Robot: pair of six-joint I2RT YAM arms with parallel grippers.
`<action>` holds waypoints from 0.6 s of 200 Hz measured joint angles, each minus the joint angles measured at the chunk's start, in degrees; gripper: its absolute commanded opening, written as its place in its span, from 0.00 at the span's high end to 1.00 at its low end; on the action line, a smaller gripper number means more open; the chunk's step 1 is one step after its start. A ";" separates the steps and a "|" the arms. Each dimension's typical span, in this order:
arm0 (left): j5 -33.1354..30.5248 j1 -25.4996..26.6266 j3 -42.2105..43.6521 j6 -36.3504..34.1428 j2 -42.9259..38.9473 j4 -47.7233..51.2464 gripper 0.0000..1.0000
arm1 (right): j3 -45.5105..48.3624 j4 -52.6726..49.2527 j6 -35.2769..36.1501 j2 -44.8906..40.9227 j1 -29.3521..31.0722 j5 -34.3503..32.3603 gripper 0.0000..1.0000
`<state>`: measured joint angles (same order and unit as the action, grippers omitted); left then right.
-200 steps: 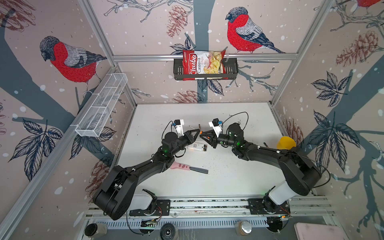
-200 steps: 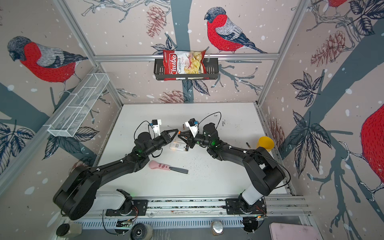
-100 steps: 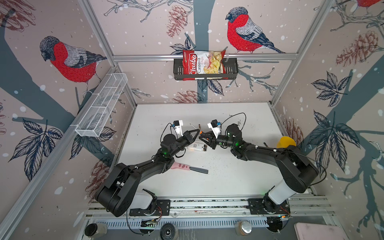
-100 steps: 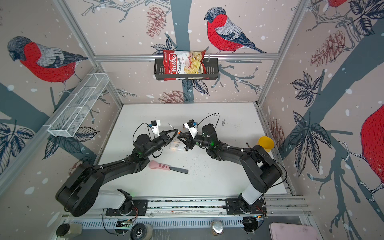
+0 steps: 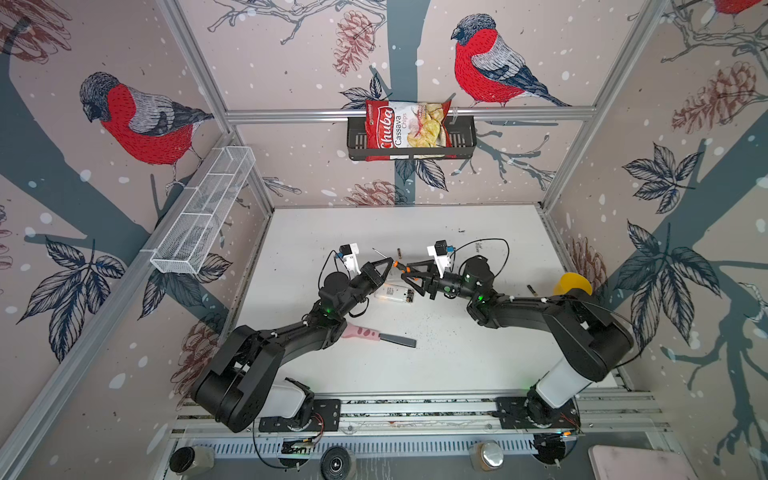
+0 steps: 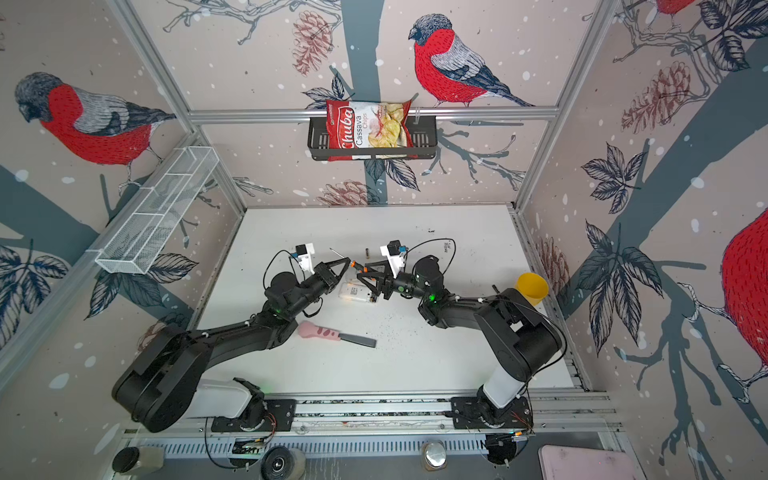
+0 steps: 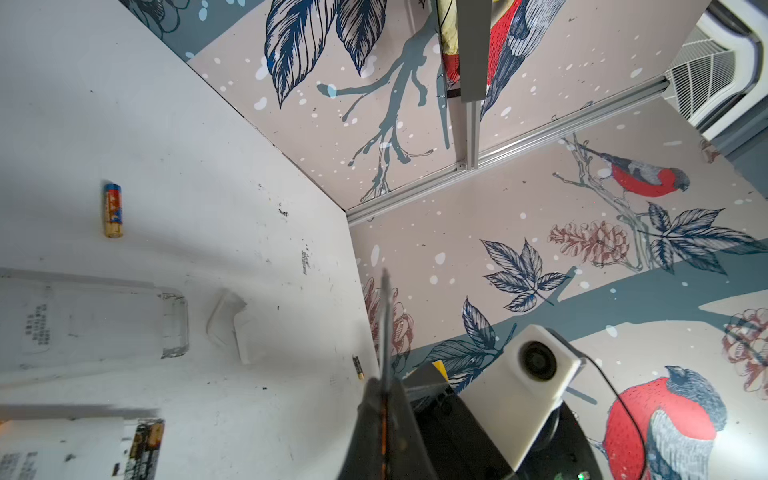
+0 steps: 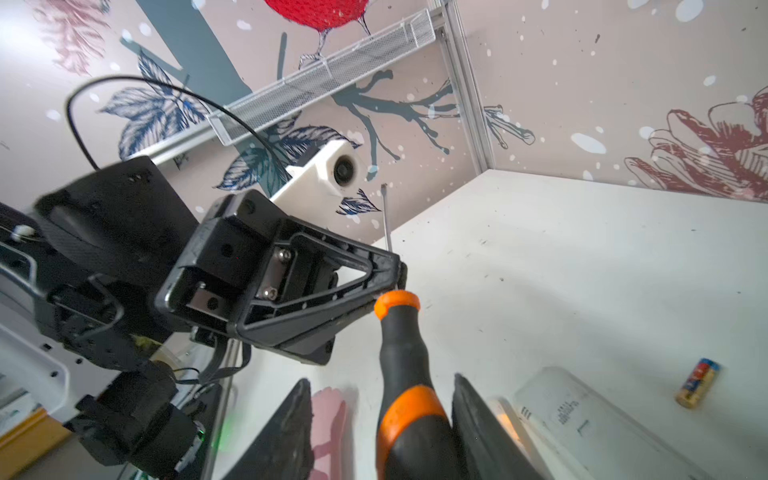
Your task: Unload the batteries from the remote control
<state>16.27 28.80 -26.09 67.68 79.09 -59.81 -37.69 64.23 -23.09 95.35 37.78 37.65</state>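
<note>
Right pincer [image 8: 382,380] now spread off screwdriver [image 8: 401,332]; left pincer [image 5: 390,262] clamps only its shaft; we risk it swinging onto remote [image 5: 388,292].

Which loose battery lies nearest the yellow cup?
The thin dark battery lying just left of the yellow plastic cup in both top views; the other loose battery lies near the middle, far from it.

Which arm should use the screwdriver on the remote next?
Probably right: the left pincer is shut on the screwdriver at its shaft, while the right pincer stands open around the handle. The remote lies close to both.
</note>
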 measured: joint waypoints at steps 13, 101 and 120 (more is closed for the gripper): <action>-0.33 0.02 0.61 1.51 0.52 -2.21 1.00 | 0.20 4.24 -2.71 1.40 -0.11 0.48 0.45; -4.55 2.03 -2.38 5.60 2.36 -2.99 1.00 | -3.54 14.16 -9.51 6.29 0.83 -1.46 0.52; -4.76 2.69 -3.26 5.84 2.29 -1.33 1.00 | -4.20 13.81 -8.48 6.73 1.16 -2.29 0.52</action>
<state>11.51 31.48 -29.34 73.52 81.38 -61.14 -41.89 78.04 -31.57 102.08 38.94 35.35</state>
